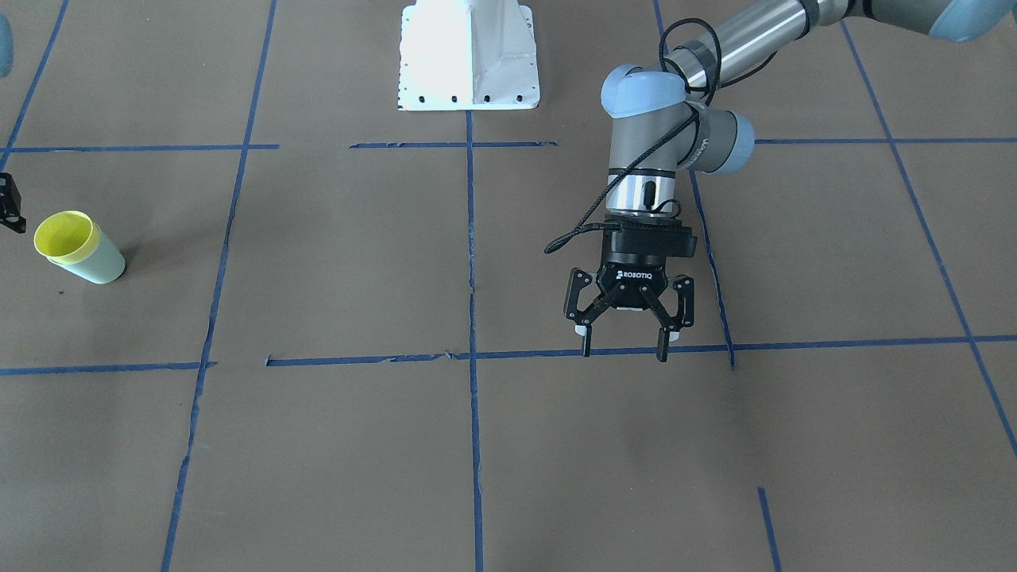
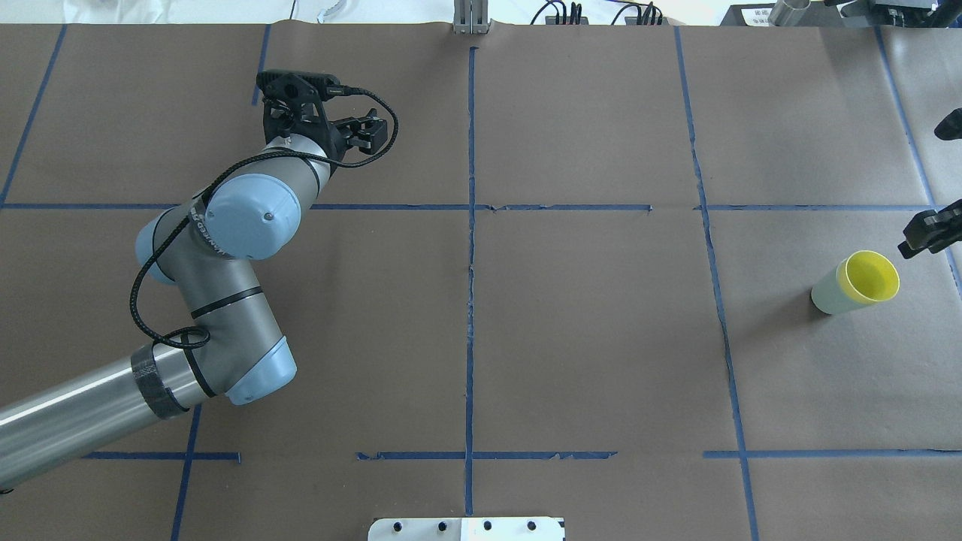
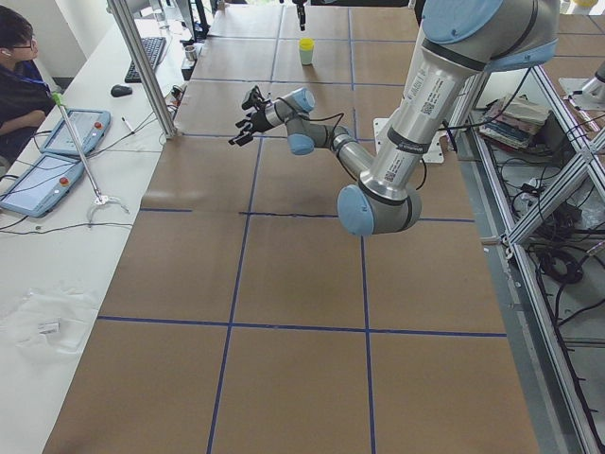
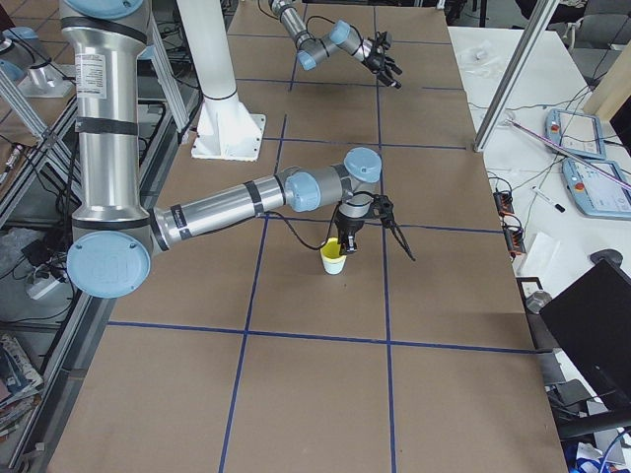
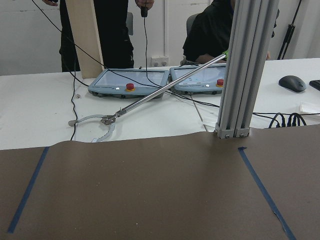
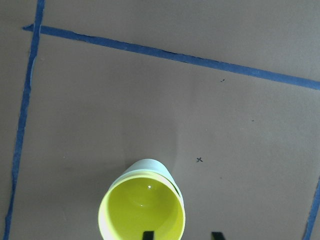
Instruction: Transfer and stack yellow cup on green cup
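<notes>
The yellow cup (image 1: 63,236) sits nested inside the green cup (image 1: 99,266), and the pair stands upright on the brown table. In the overhead view the stack is at the far right, with the yellow rim (image 2: 872,274) above the green wall (image 2: 827,294). My right gripper (image 6: 181,235) is open just above the stack. Its fingertips (image 6: 147,235) straddle the cup's rim without touching it. The gripper shows only partly in the overhead view (image 2: 928,233). My left gripper (image 1: 624,342) is open and empty. It hangs over the far side of the table, well away from the cups.
The white robot base (image 1: 469,56) stands at the table's edge. Blue tape lines (image 1: 471,318) divide the brown surface. An aluminium post (image 5: 245,70) and teach pendants (image 5: 130,89) stand past the far edge, where people sit.
</notes>
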Robot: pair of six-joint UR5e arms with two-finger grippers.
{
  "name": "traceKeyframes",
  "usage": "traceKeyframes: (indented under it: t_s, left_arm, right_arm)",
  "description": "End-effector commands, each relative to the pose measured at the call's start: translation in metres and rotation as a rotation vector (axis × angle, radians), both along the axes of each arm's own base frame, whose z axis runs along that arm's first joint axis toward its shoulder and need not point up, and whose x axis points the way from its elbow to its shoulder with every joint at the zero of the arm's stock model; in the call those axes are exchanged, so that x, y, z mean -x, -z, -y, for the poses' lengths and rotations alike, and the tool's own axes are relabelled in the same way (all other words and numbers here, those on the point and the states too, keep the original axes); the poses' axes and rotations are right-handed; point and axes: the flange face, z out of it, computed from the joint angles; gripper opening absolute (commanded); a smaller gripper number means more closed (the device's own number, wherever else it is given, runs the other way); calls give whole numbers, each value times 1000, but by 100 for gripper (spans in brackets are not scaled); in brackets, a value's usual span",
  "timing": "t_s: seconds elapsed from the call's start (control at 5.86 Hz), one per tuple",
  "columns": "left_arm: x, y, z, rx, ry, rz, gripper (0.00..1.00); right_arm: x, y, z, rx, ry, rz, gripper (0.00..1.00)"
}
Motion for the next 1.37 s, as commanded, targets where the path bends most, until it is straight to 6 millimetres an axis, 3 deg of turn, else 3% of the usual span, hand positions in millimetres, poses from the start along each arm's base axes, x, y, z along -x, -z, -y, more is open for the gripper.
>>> traceKeyframes:
  t_s: [0.0,0.17,0.34,0.51,0.68,0.85,1.02,1.2]
  left_arm:
    - [-1,-2,-1,3,-9,4,100]
    - [-3,-11,-2,33,-93,6,100]
    - [0,-31,7,133,-165,70,100]
    - [14,-42,19,241,-245,132,100]
    - [38,-41,31,238,-325,175,100]
    - [69,-87,36,287,-429,215,100]
    - [120,-112,53,283,-519,253,100]
    - [178,-154,60,303,-617,266,100]
  right_arm:
    - [0,3,0,-12,7,3,100]
    - [-3,2,-3,-12,9,5,100]
    - [-24,-7,-5,-34,9,0,100]
    - [-59,-28,-15,-54,14,-10,100]
    - [-98,-49,-29,-50,-16,-15,100]
    - [-130,-85,-64,-7,-31,-32,100]
    - [-152,-95,-73,17,-80,-34,100]
    - [-156,-105,-86,45,-89,-33,100]
